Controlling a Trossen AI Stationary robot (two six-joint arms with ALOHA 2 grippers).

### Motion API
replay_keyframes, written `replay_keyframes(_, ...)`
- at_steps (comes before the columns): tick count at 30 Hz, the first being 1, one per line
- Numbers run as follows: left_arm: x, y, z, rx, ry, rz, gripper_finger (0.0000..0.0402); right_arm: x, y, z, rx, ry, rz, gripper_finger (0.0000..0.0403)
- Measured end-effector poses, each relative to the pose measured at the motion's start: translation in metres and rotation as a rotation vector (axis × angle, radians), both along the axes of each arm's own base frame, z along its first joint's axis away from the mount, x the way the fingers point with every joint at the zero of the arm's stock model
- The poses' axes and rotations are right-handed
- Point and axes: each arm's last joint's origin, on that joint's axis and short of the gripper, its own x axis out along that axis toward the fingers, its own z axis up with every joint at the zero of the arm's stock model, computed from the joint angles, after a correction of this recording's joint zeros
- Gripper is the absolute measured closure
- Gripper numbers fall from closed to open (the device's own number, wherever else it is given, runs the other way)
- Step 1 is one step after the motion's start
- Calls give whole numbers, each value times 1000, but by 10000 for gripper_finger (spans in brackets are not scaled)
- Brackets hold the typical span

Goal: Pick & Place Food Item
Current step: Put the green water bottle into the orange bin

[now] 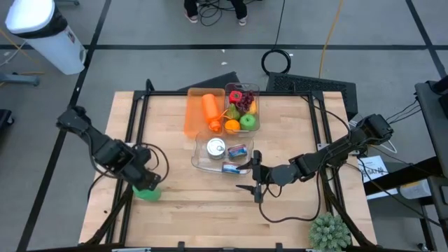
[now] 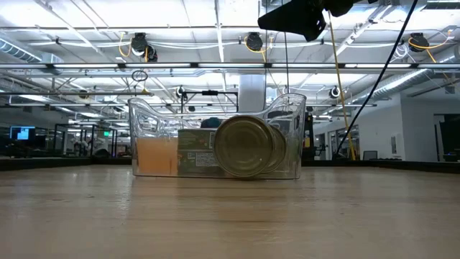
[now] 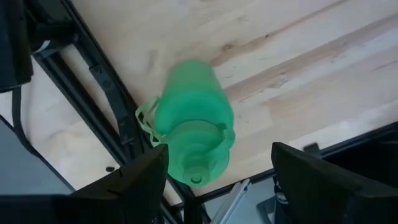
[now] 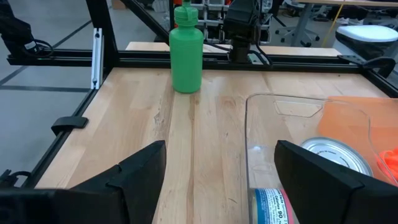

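Observation:
A clear bin (image 1: 222, 155) in the middle of the table holds a tin can (image 1: 215, 148) and a blue-labelled packet (image 1: 236, 150). Behind it, an orange bin (image 1: 196, 112) holds an orange carrot-like piece (image 1: 210, 110), and a clear tray (image 1: 242, 108) holds fruit. My right gripper (image 1: 255, 183) (image 4: 230, 180) is open, hovering just off the clear bin's near right corner and touching nothing. My left gripper (image 1: 143, 178) (image 3: 217, 186) is open near the table's left edge, above a green bottle (image 3: 193, 127), which stands upright on its base.
The green bottle (image 1: 147, 192) (image 4: 186, 53) stands close to the near left corner, beside the black frame rail (image 1: 133, 133). A small plant (image 1: 329, 232) sits at the near right corner. In the low view the can (image 2: 248, 147) lies behind the bin's clear wall. Bare wood lies along the near edge.

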Motion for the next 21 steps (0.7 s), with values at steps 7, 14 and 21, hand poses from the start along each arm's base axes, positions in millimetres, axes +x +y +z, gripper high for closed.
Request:
replay_keyframes(7, 7, -14, -10, 32, 62, 15, 103, 0, 1, 0, 0, -1, 3, 122)
replay_keyframes(14, 9, -21, -20, 55, 116, 48, 103, 0, 1, 1, 8, -11, 3, 122)
replay_keyframes(21, 1, -22, -42, 65, 235, 43, 103, 0, 1, 1, 14, -15, 2, 122)
